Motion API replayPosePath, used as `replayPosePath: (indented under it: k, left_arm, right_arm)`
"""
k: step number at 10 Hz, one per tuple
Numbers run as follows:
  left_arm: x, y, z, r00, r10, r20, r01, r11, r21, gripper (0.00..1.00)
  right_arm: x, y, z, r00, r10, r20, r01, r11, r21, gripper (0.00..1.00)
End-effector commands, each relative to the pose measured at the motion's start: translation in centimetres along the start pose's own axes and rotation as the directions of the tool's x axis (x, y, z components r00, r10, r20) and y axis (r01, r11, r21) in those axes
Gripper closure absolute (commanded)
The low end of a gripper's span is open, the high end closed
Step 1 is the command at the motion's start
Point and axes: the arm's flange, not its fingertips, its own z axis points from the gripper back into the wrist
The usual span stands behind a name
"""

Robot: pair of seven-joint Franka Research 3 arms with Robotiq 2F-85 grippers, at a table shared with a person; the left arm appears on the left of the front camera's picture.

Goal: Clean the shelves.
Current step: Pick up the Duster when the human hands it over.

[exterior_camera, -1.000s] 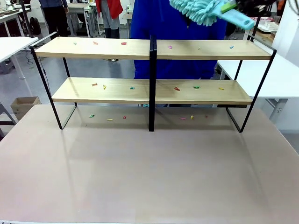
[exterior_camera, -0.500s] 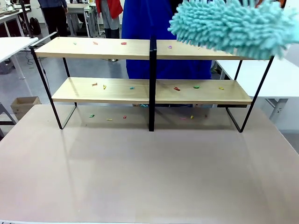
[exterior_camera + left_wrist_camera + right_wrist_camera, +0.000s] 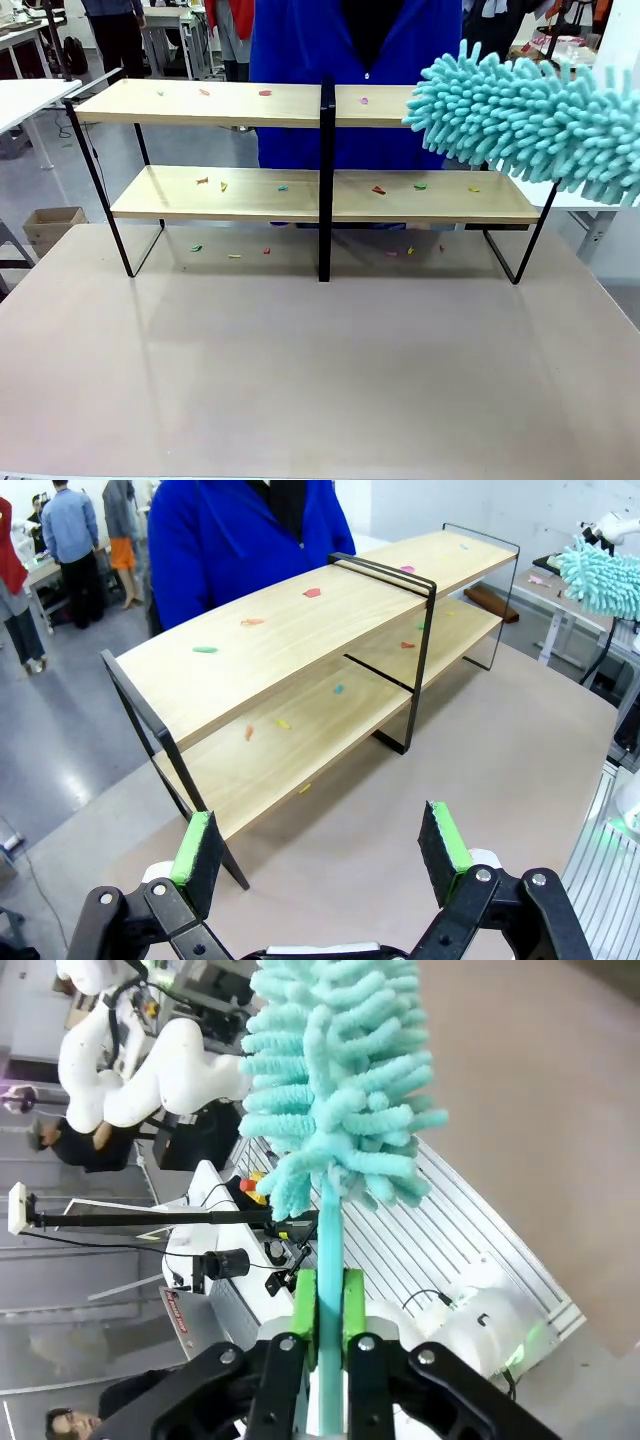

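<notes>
Step in hand: bringing the tool to the work. The shelves (image 3: 240,105) stand at the far side of the tabletop (image 3: 320,370), and both boards carry small coloured scraps (image 3: 265,93). The right gripper (image 3: 328,1300) is clamped tight on the handle of a teal microfibre duster (image 3: 520,115). The duster head hangs at the rack's right end, probably short of the top board. Next move: lower it and sweep along the board. The left gripper (image 3: 318,842) is spread wide and holds nothing.
</notes>
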Motion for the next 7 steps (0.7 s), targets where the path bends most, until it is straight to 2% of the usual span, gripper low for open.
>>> replayPosePath:
  k: [1, 2, 6, 7]
  left_arm:
    - [-0.1, 0.0, 0.0, 1.000, -0.004, 0.004, 0.004, 1.000, -0.009, 0.00]
    - [-0.1, 0.0, 0.0, 1.000, -0.004, 0.004, 0.004, 1.000, -0.009, 0.00]
    - [-0.1, 0.0, 0.0, 1.000, -0.004, 0.004, 0.004, 1.000, -0.009, 0.00]
    - [-0.1, 0.0, 0.0, 1.000, -0.004, 0.004, 0.004, 1.000, -0.009, 0.00]
  right_arm:
    - [1.8, -2.9, -1.1, 0.999, 0.036, -0.009, -0.036, 0.999, 0.033, 1.00]
    - [0.0, 0.0, 0.0, 1.000, 0.000, 0.000, 0.000, 1.000, 0.000, 1.00]
    - [0.0, 0.0, 0.0, 1.000, 0.000, 0.000, 0.000, 1.000, 0.000, 1.00]
    - [0.1, -0.5, -0.1, 1.000, 0.006, -0.005, -0.006, 1.000, 0.001, 0.88]
